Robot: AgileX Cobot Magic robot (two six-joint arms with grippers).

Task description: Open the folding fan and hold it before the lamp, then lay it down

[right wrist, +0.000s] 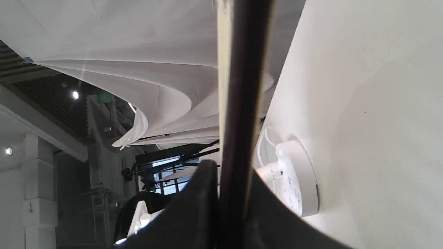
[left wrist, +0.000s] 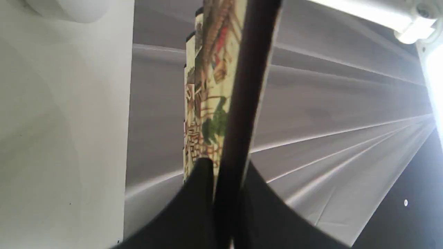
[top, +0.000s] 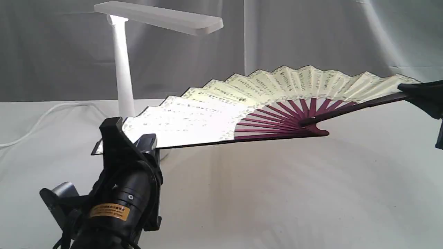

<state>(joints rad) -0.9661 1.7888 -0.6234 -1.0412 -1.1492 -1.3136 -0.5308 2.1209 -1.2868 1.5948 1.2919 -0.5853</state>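
The folding fan [top: 242, 100] is spread wide open and hangs nearly flat above the table, its cream calligraphy leaf up and its maroon ribs [top: 290, 117] meeting at the pivot. My left gripper [top: 129, 138] is shut on the fan's left outer rib [left wrist: 242, 103], just in front of the lamp [top: 123, 69]. At the far right my right gripper [top: 408, 90] is shut on the other outer rib [right wrist: 242, 103]. The lamp's flat head [top: 162, 15] glows above the fan's left part. The lamp's round base [right wrist: 294, 180] shows in the right wrist view; in the exterior view the fan and left arm hide most of it.
A white cloth [top: 277, 193] covers the table, and a grey curtain [top: 311, 34] hangs behind. The lamp's white cord [top: 34, 121] runs off to the left. The left arm's black body [top: 117, 200] fills the near left corner.
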